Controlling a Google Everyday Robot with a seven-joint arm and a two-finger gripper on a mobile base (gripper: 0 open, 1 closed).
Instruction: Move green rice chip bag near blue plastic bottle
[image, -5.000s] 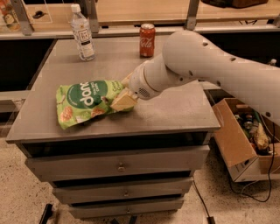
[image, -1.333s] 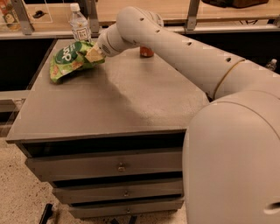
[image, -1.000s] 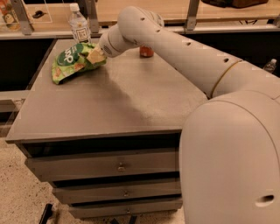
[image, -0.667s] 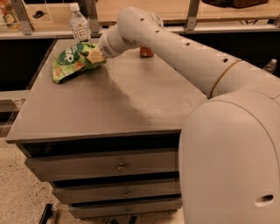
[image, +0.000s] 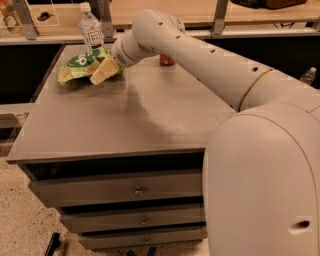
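Note:
The green rice chip bag (image: 77, 67) lies at the back left of the grey cabinet top (image: 125, 115), just in front of the blue plastic bottle (image: 91, 31), which stands upright at the back edge. My gripper (image: 104, 71) reaches in from the right and is open at the bag's right end, low over the surface. The bag's top edge almost touches the base of the bottle. My white arm crosses the back of the table and fills the right of the view.
A red can (image: 166, 60) stands at the back of the table, mostly hidden behind my arm. The cabinet has drawers (image: 135, 190) below. A wooden shelf rail (image: 220, 12) runs behind the table. The table's left edge is close to the bag.
Since five seconds ago the gripper has carried the bag from the front left to the back left, beside the bottle. Over the last second the bag has settled lower and flatter.

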